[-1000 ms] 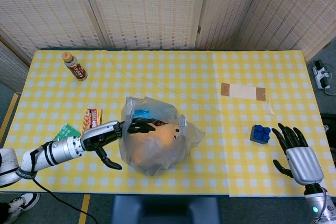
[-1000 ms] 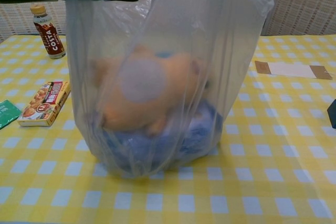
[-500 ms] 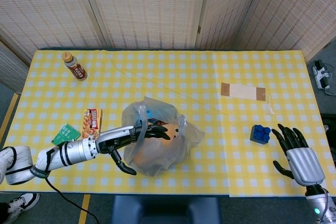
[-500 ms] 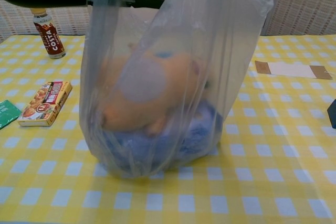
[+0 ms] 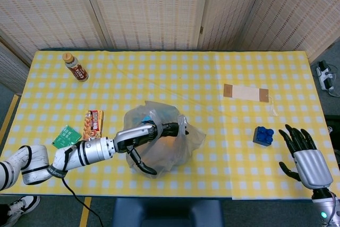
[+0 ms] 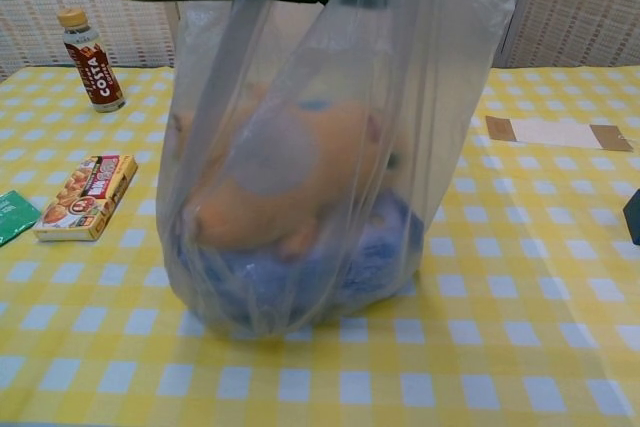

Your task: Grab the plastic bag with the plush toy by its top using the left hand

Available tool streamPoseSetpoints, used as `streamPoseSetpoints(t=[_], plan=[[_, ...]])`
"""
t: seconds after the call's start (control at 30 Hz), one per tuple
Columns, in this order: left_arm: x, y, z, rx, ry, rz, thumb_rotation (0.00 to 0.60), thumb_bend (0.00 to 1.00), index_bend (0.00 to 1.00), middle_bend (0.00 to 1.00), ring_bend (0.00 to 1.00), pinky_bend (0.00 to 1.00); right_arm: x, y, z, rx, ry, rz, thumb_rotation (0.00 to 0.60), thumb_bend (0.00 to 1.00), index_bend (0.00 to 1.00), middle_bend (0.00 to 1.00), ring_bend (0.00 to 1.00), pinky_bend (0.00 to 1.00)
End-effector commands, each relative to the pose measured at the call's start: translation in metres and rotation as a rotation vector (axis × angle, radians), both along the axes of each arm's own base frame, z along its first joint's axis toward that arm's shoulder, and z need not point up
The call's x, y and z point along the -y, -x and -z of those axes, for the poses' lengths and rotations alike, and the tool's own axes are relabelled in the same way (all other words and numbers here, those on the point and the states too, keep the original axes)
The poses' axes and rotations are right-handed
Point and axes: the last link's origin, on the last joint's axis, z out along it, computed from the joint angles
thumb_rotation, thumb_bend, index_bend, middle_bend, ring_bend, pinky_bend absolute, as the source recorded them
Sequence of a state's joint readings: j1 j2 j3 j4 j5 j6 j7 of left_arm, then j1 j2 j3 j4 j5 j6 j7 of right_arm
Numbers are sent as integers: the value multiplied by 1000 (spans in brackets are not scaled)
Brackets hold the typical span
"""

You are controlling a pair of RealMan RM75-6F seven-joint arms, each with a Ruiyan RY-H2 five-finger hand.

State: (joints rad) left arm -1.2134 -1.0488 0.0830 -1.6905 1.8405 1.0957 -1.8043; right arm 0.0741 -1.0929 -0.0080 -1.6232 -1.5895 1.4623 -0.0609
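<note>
I see a thin, clear plastic bag (image 6: 320,147), glossy and wrinkled, around a soft orange plush toy (image 6: 290,187) with a matt, fuzzy nap. My left hand (image 5: 146,134) has glossy black fingers (image 5: 169,128) on a silver metallic forearm. The tabletop (image 5: 212,83) wears a smooth yellow checked cloth. A cardboard snack box (image 5: 94,120) looks glossy.

A staged test room: woven partition screens (image 5: 149,9) behind a checkered table (image 5: 212,73).

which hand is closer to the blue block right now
Right. The right hand sits open just beside the blue block, near the table's front edge. The left hand is far across the table, at the top of the plastic bag.
</note>
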Motion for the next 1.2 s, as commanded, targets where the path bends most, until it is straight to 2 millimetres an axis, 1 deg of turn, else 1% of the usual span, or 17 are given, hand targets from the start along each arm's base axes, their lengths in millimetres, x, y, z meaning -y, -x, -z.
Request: streamPoseSetpoints(t=[0.03,0.2,0.3,0.47,0.67,0.9,1.07,1.2], plan=[[-2,-12,4,7,-7,1,600,133,9,96,0,0,-1,0,-1,2,2,-3,600,314,0,0,0,0],[0,-19,4,17,9,5,600,133,9,89,0,0,0,2,-5,11,17,4,600,314,0,0,0,0],[5,-22,5,14,16,24,600,134,0,47,0,0,0,2,-8,18,26,4,600,313,0,0,0,0],[9,-29,10,7,35,44,600,134,0,40,0,0,-1,1,-7,19,17,-2,600,314,0,0,0,0],[8,-41,14,19,58,48,600,133,0,40,0,9,0,1,-7,20,13,-3,600,313,0,0,0,0],[3,-53,19,26,48,39,600,132,0,40,0,8,-1,1,-8,24,14,-5,600,314,0,0,0,0],[1,-61,21,67,37,13,600,132,0,40,0,6,-2,2,-12,32,29,-5,600,314,0,0,0,0],[4,-66,21,99,78,-13,600,132,0,40,0,6,-1,2,-14,35,35,-5,600,314,0,0,0,0]])
